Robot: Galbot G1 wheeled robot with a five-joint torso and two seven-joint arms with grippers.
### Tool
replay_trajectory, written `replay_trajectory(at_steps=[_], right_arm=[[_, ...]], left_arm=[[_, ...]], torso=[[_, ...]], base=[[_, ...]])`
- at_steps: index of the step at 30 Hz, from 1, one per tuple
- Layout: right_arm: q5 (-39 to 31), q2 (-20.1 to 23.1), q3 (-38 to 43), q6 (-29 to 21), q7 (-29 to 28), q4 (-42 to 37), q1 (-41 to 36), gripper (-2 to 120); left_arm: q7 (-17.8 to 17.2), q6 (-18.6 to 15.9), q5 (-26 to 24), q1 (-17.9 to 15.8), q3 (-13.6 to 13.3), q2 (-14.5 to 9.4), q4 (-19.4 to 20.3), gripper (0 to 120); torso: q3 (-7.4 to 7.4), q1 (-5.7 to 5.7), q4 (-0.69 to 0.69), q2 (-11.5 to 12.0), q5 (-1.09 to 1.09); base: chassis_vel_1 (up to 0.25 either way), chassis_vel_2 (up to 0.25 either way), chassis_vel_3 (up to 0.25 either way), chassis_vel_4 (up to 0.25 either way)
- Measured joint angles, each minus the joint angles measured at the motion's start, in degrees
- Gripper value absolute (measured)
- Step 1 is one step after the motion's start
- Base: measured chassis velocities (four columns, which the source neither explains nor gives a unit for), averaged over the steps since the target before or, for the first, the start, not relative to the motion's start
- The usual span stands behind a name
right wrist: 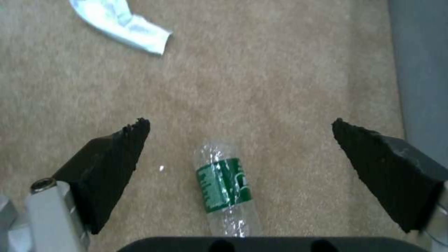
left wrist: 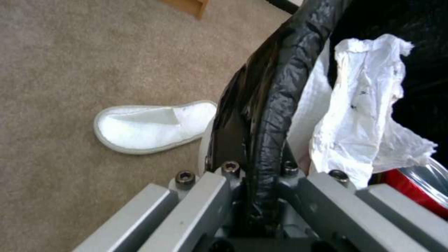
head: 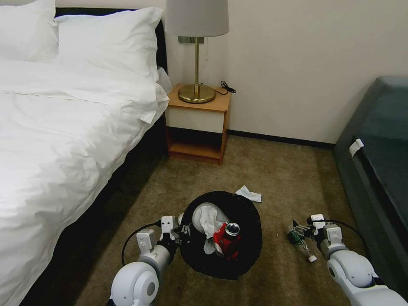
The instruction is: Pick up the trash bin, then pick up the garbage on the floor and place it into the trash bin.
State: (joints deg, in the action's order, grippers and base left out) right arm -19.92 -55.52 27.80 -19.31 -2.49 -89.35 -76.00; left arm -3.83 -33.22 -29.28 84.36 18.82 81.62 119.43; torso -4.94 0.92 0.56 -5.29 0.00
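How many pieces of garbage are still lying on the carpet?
3: a tissue beyond the trash bin, a bottle under the open right gripper, a slipper beside the bin. Others may be hidden.

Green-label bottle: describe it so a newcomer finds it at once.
On the brown carpet beside the dark sofa, the open right gripper hovers over a clear crushed plastic bottle with a green label. Unlike the white tissue nearby, it is see-through with a white cap.

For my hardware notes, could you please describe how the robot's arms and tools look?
Both arms have glossy white rounded shells, with grey-and-white blocky wrist units and looping black cables. The left tool has pale grey metal bars with dark hex bolts. The right tool carries two black, wedge-shaped, ribbed pads on silver mounts.
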Motion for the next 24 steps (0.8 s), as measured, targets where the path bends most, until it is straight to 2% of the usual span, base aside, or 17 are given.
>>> replay_trajectory(at_steps=[14, 24], right_arm=[[4.1, -0.3, -0.2, 1.4, 4.4, 2.3, -0.5, 100], [7.4, -1.5, -0.4, 4.4, 8.0, 8.5, 1.2, 100]], left_arm=[[0.2, 0.3, 0.5, 0.4, 0.5, 0.0, 0.5, 0], [0.3, 0.4, 0.9, 0.9, 0.5, 0.1, 1.3, 0]], torso=[[0.00, 0.00, 0.00, 0.0, 0.00], [0.00, 0.00, 0.01, 0.0, 0.00]], base=[[0.000, 0.000, 0.000, 0.000], [0.000, 0.000, 0.000, 0.000]])
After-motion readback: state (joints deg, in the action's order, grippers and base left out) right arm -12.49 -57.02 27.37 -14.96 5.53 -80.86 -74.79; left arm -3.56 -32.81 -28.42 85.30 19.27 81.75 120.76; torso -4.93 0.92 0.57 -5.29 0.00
